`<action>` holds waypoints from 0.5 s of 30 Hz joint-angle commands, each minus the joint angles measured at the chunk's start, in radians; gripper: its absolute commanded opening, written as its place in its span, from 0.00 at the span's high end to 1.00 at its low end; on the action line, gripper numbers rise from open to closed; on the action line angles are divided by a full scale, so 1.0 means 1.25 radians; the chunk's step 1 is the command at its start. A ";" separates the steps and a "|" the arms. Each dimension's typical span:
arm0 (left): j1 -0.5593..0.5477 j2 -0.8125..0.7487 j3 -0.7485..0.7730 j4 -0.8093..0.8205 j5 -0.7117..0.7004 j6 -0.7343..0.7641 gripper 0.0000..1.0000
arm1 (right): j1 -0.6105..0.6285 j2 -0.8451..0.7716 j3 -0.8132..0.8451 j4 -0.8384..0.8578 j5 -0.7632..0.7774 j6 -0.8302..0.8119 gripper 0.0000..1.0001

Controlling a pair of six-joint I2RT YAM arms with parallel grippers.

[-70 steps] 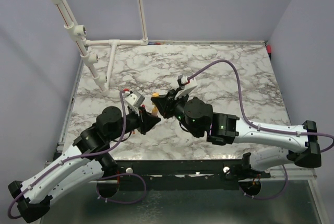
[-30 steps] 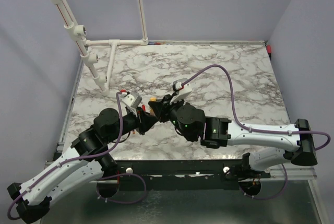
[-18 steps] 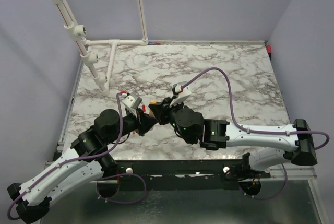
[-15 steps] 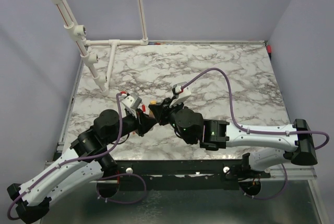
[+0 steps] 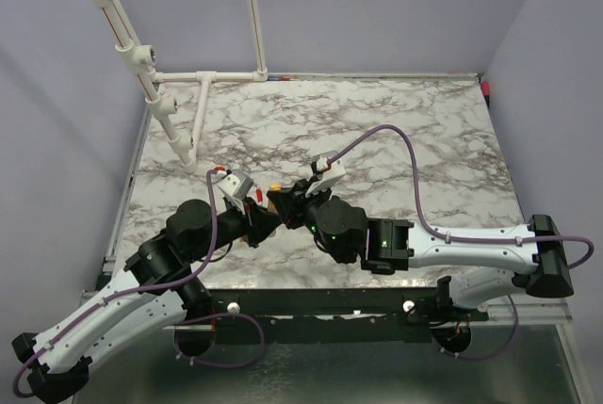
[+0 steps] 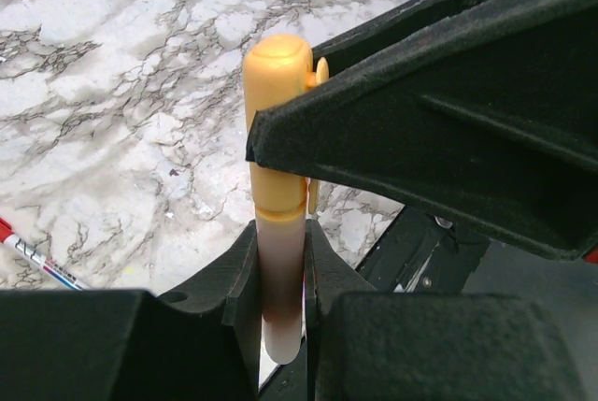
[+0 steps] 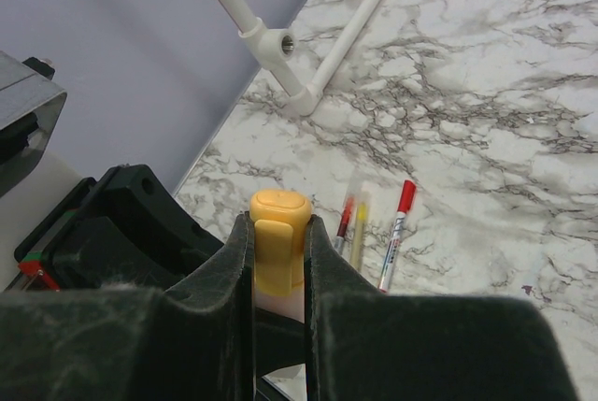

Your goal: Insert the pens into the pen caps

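Observation:
My left gripper is shut on a pale pen barrel. A yellow pen cap sits on the barrel's far end. My right gripper is shut on that same yellow cap. In the top view the two grippers meet tip to tip near the table's front middle, with the yellow cap showing between the left gripper and the right gripper. Three more pens lie on the marble: a red-capped one, a yellow one and a red-tipped one.
A white pipe frame stands at the back left of the marble table, its foot near the loose pens. The same red-capped pen lies at the left of the left wrist view. Purple cables loop over both arms.
The right arm has swung left toward the left gripper, bringing the yellow cap up against the pen. In the last half second both grippers have stayed almost still.

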 commanded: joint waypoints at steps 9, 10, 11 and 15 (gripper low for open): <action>0.006 -0.013 -0.007 0.046 -0.087 -0.001 1.00 | 0.064 -0.010 -0.008 -0.018 -0.025 -0.015 0.81; 0.007 -0.015 -0.009 0.047 -0.088 -0.001 1.00 | 0.065 -0.009 -0.006 -0.017 -0.025 -0.019 0.76; 0.007 -0.019 -0.010 0.049 -0.088 0.000 1.00 | 0.066 -0.009 -0.004 -0.017 -0.024 -0.022 0.72; 0.007 -0.029 -0.019 0.061 -0.085 0.001 1.00 | 0.073 -0.013 0.005 -0.015 -0.017 -0.042 0.58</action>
